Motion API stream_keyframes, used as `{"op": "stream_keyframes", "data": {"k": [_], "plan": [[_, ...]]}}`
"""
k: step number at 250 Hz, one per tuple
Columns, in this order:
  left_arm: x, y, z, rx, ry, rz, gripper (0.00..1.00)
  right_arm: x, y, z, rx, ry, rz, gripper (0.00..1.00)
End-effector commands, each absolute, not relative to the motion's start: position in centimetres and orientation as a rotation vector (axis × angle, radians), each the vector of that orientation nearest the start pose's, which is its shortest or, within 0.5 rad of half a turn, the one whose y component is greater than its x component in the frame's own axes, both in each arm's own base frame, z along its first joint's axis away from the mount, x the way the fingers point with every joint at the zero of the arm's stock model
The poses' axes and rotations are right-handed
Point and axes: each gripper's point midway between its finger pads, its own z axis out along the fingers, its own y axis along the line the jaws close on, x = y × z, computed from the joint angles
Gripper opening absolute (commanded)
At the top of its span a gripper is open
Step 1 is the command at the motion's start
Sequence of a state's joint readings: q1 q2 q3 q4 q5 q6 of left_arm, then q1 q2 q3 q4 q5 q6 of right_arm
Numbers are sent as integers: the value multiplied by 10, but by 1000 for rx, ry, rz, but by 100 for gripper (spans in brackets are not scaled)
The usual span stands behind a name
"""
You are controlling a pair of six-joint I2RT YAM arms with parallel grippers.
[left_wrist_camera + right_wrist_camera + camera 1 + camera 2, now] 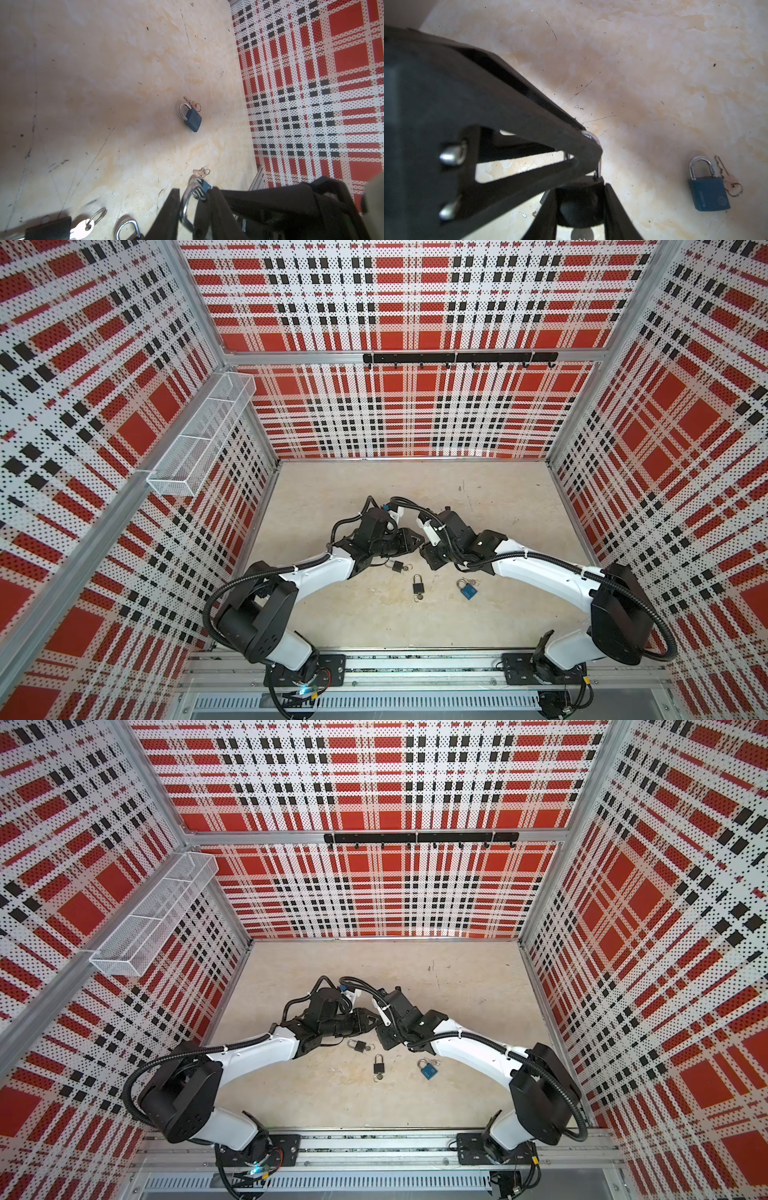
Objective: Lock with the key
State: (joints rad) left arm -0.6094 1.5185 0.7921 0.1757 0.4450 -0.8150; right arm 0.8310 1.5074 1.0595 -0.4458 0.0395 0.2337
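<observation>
We see the right pincer closed narrowly on the body of a small black metal padlock, held clear above the middle of the beige mottled tabletop. The left pincer is closing its tips around that padlock's silver shackle. Whether a key sits in it we cannot tell.

A blue rectangular padlock lies flat on the tabletop, with brass keys on a ring touching its side. Pale lettering and a round emblem mark its face, too blurred for us to read.

Between the middle and the tabletop's front edge lie a second black padlock and a third black padlock, the latter with a key ring at its base. We read no brand on either.
</observation>
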Motion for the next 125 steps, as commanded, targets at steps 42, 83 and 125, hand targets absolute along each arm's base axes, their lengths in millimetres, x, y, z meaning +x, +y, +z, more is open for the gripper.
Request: {"op": "stream_keyframes", "data": {"k": [42,83,125], "plan": [[309,-316,151,82,2314,-1300,26,284,301,165,-684,2310,447,21],[309,-316,150,77,2318,-1304,19,285,303,167,-683,2302,454,21],[310,-317,152,76,2312,-1311,0,285,303,170,-683,2293,461,21]]}}
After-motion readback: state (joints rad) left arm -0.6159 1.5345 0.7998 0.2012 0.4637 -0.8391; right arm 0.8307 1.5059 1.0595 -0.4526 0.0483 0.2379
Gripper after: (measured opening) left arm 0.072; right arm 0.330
